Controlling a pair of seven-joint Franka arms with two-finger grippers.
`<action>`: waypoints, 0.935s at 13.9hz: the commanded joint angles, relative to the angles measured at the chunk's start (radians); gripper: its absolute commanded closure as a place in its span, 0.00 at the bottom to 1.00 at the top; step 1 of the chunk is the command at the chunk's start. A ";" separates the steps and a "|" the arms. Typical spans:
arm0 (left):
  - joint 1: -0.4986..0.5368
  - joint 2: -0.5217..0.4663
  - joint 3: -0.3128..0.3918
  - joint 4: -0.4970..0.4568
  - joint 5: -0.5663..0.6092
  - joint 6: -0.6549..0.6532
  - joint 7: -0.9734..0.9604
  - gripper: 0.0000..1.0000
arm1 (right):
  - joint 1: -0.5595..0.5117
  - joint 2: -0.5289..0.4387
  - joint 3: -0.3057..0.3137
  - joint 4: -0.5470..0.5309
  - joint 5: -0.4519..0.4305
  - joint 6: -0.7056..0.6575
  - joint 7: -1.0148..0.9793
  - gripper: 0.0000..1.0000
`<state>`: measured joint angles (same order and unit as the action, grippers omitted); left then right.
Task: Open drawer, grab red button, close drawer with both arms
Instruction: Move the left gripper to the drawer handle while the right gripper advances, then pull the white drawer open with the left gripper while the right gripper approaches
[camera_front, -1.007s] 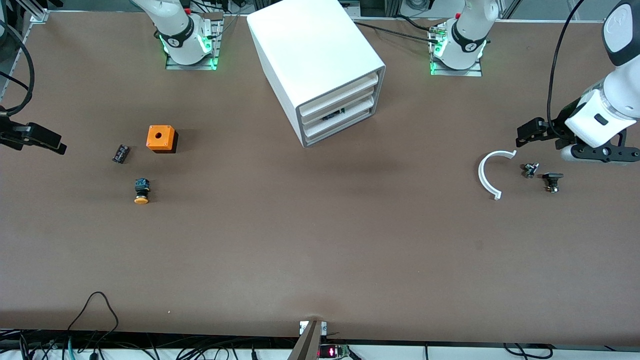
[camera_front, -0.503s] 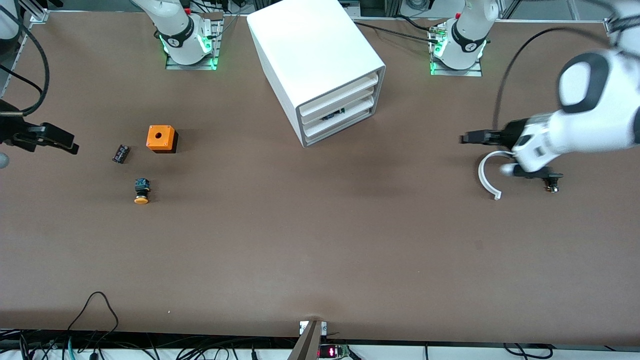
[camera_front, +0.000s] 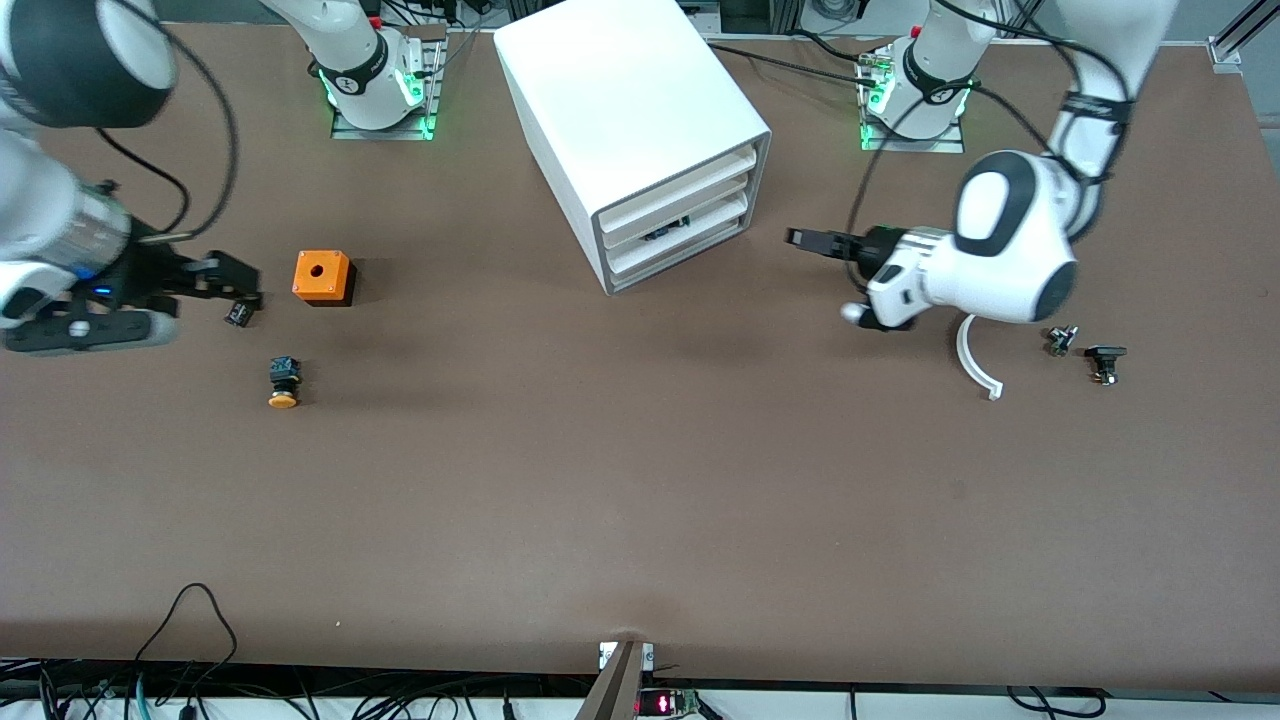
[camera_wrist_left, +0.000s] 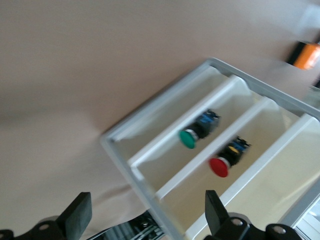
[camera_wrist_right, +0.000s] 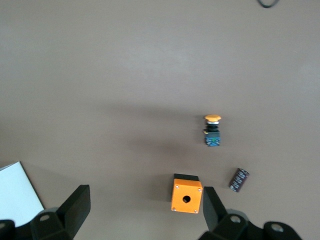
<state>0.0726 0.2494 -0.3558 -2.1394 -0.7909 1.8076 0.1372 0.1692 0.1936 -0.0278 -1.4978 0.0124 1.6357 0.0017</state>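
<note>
White cabinet (camera_front: 640, 130) on a brown worktop (camera_front: 640, 480) — red button (camera_wrist_left: 226, 160) inside. Left gripper (camera_front: 815, 240) beside it, right gripper (camera_front: 232, 283) near an orange cube (camera_front: 322, 277) — jaws apart on both.

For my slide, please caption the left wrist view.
Open left gripper faces the cabinet; green button and red button inside.

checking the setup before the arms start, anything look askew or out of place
The white boxy cabinet with grey front frame sits turned at an angle to the table edges. A curved white plastic strip lies loose toward the left arm's end of the table. Nothing looks spilled or damaged.
</note>
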 joint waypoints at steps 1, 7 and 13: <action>-0.049 0.042 0.006 -0.082 -0.144 0.047 0.166 0.00 | 0.045 0.001 -0.004 0.002 -0.006 0.009 0.006 0.00; -0.112 0.086 -0.066 -0.140 -0.272 0.139 0.225 0.04 | 0.114 0.001 -0.004 0.004 0.003 0.033 0.003 0.00; -0.138 0.102 -0.101 -0.154 -0.284 0.196 0.225 0.26 | 0.184 0.007 -0.004 0.007 0.004 0.062 0.003 0.00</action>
<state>-0.0549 0.3488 -0.4482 -2.2752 -1.0423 1.9785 0.3347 0.3439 0.2005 -0.0263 -1.4974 0.0113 1.6786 0.0023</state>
